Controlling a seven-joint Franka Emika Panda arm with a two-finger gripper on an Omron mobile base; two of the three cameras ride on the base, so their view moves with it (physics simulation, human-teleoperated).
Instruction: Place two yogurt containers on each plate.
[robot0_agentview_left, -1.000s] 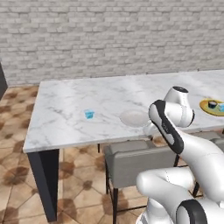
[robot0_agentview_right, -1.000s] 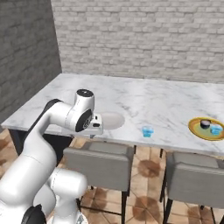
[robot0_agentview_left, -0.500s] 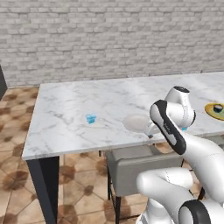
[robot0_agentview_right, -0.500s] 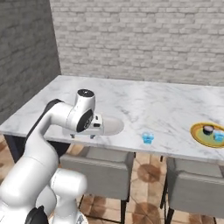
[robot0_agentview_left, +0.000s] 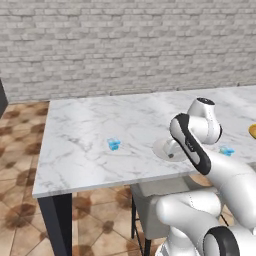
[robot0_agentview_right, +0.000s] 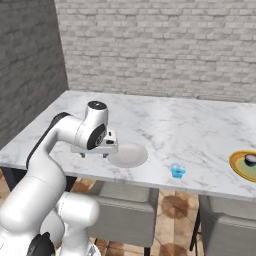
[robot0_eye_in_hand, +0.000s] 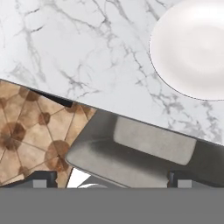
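Observation:
An off-white plate (robot0_agentview_right: 128, 155) lies near the table's front edge and is bare; it also fills the upper right of the hand view (robot0_eye_in_hand: 197, 48). My gripper (robot0_agentview_right: 95, 152) hovers just left of it over the table edge, open and holding nothing, with its fingertips (robot0_eye_in_hand: 43, 178) spread wide. One light blue yogurt container (robot0_agentview_right: 177, 170) stands on the marble right of that plate. Another light blue container (robot0_agentview_left: 114, 144) stands left of the plate (robot0_agentview_left: 162, 147), and one (robot0_agentview_left: 226, 150) stands right of it. At the far right lies the yellow-rimmed plate (robot0_agentview_right: 242, 167) with a black, white-topped container (robot0_agentview_right: 250, 159) on it.
The marble table (robot0_agentview_right: 200, 125) stands before a grey brick wall. Grey chairs (robot0_agentview_right: 125, 210) are tucked under its front edge, one of them right below the hand (robot0_eye_in_hand: 144, 148). Brown tiled floor (robot0_agentview_left: 20, 200) lies to the left.
Both base views have shifted as the base drove, so the scene sits differently in them. The arm keeps its pose beside the off-white plate and the gripper stays open.

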